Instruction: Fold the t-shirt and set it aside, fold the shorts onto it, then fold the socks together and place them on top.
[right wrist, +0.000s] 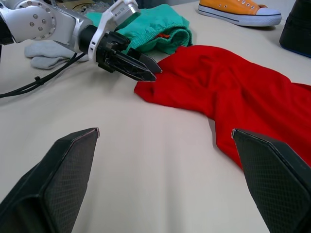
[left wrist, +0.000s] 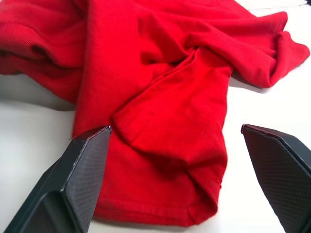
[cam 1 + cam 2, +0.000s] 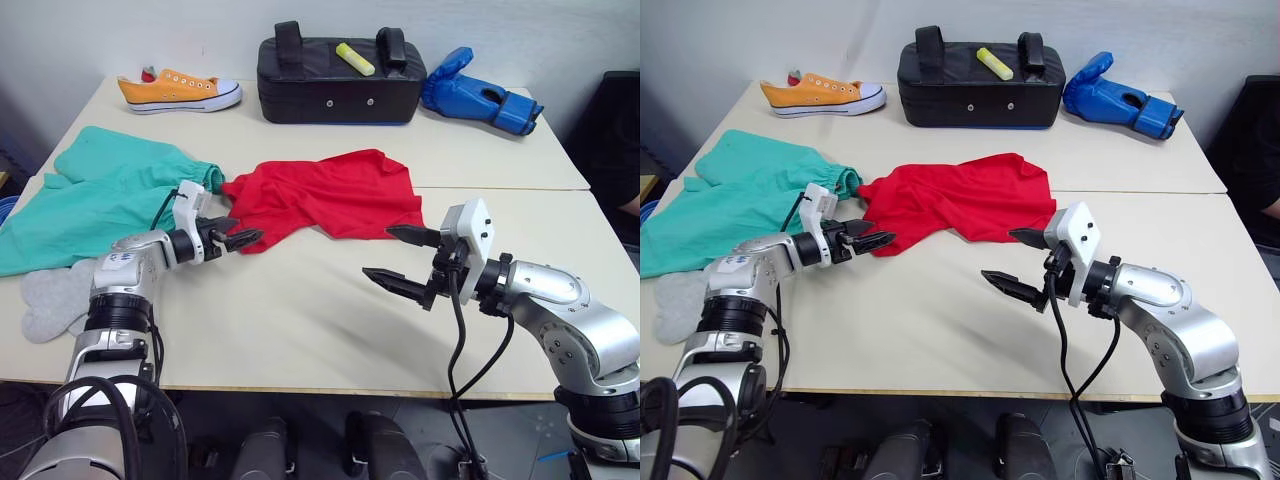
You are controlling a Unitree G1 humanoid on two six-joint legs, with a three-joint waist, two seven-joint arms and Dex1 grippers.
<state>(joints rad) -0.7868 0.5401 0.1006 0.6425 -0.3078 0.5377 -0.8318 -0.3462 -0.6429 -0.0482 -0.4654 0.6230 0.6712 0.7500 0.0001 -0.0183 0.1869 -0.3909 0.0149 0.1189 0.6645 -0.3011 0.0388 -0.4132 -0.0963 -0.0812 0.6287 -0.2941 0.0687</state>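
The left gripper (image 3: 243,238) reaches toward the near left corner of the t-shirt (image 3: 330,193), its fingers spread on either side of that corner without closing on the cloth. At the far left of the pale beige table (image 3: 300,320) the grey socks (image 3: 52,297) lie near the front edge, just beside the left arm, and behind them the teal shorts (image 3: 100,190) spread out, their waistband touching the crumpled red t-shirt in the middle. A seam runs across the table under the t-shirt. Along the far edge stand an orange sneaker (image 3: 178,91), a black padded bag (image 3: 338,82) with a yellow marker (image 3: 354,59) on top, and a blue boxing glove (image 3: 480,99), before a plain white wall. At the right, the right gripper (image 3: 400,259) hovers over bare table, fingers wide apart and empty.
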